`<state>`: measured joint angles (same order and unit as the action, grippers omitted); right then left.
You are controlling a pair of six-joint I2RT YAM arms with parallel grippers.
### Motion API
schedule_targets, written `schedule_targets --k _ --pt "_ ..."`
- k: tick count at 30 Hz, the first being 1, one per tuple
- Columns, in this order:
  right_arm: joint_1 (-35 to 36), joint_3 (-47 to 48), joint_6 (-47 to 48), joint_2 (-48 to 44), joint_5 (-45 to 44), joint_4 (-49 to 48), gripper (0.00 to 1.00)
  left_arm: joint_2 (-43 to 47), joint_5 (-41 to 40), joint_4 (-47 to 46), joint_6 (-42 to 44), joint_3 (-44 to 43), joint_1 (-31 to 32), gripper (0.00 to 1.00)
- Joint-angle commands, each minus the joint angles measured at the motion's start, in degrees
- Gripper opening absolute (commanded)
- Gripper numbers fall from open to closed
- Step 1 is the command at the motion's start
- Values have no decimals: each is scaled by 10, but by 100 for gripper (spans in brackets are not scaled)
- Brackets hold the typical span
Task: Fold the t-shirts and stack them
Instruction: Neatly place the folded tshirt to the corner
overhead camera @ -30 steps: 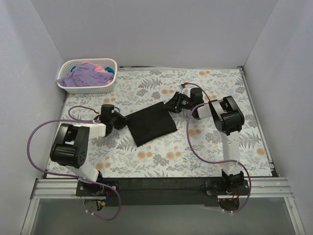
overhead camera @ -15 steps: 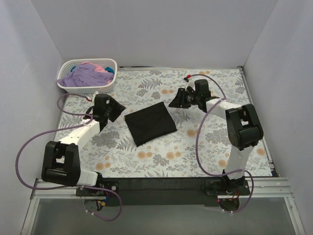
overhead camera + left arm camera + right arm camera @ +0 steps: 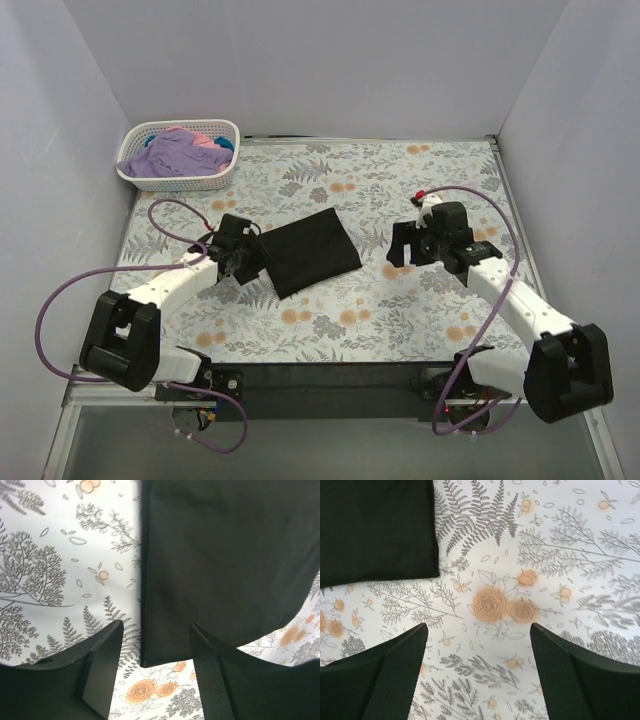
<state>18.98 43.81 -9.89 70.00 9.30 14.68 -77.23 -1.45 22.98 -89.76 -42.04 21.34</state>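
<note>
Top external: right gripper (image 3: 398, 247) has backed clear, jaws apart and empty; left gripper (image 3: 248, 263), also parted, has returned beside the folded plain black cloth t-shirt (image 3: 307, 253) just ahead of it, so the fold is likely not done yet.

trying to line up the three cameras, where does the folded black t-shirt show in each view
Top external: the black t-shirt lies near the centre of the picture, turned at a slant.
Left wrist: it fills the upper right, with one corner at lower centre.
Right wrist: it sits in the top left corner.
Shared landmark: the floral table cover bordering its edges.
</note>
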Motion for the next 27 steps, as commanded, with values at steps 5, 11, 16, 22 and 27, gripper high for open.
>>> schedule_targets --k 5,11,16,22,27 --pt "1 -45 12 -157 -39 79 94 -13 -8 8 -24 1 4 50" --pt "0 -80 -12 -242 -22 84 96 -54 -7 -3 -31 -9 5 44" --pt "0 -94 -6 -262 -24 82 96 -89 -9 -14 -37 -21 9 39" --pt "1 -116 -3 -261 5 78 96 -117 -8 -19 -45 -33 21 35" --pt "1 -125 -5 -277 12 75 96 -126 -37 1 -60 -24 21 0"
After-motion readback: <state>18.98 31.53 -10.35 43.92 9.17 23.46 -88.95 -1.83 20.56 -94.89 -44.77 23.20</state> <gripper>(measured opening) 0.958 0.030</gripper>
